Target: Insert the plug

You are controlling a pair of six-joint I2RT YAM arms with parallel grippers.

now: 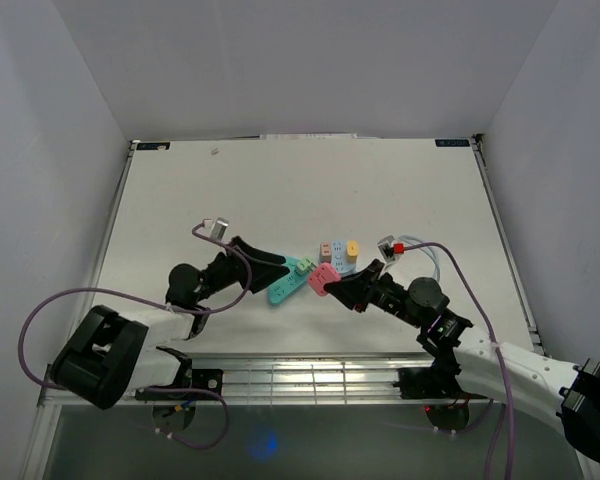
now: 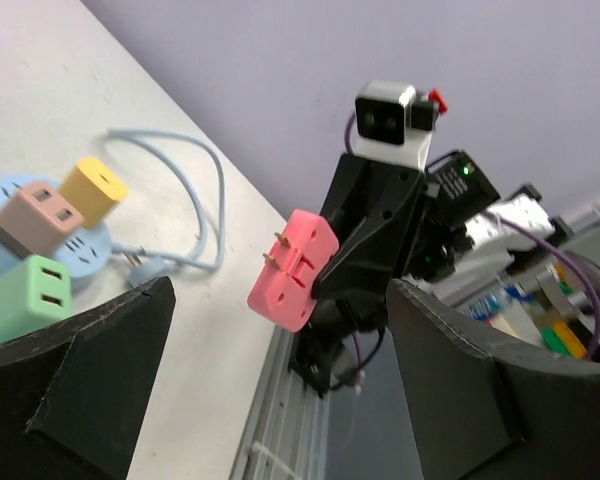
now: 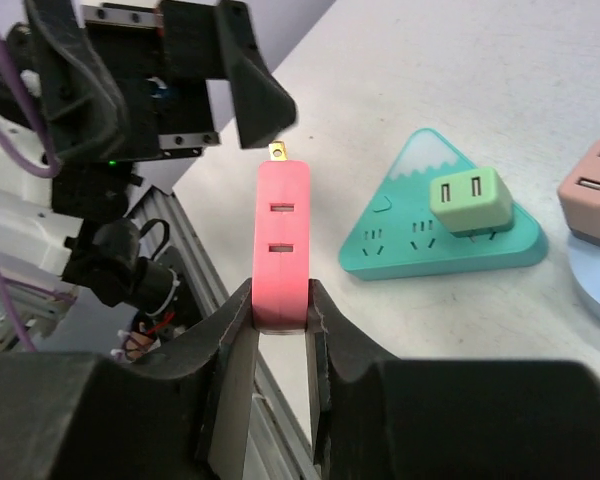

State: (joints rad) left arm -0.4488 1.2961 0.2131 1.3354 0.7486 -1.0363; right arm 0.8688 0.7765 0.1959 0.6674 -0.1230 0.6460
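Pink plug [image 3: 282, 240] is pinched by its lower end in the right gripper [image 3: 280, 318]. The jaws are closed narrow on its two flat sides and it stands upright between the fingers. It is held up off the table [image 1: 400, 190]. In the top view it sits just right of the teal power strip [image 1: 283, 287], near the middle of the table's front half. Two slots show on the plug's facing side. One brass prong [image 3: 278, 151] shows at its top in the right wrist view, and two prongs show in the left wrist view, pointing toward that camera.

Left gripper [image 1: 278, 265] is spread wide with nothing in it. Its fingertips [image 2: 110, 350] stand at either edge of its own view, with the plug seen between them but apart from both. From the right wrist, one left finger hangs just above the prong; cannot tell if they touch.

The teal strip is triangular with a mountain print, lies flat, and has a green adapter [image 3: 470, 200] plugged into it. Right of it is a round pale blue power strip [image 2: 92, 250] carrying a tan-pink adapter [image 2: 37, 220] and a yellow adapter [image 2: 93, 190]. A pale blue cable [image 2: 195, 190] loops on the table behind, its plug end lying loose. Purple cables [image 1: 460, 285] trail from both arms.
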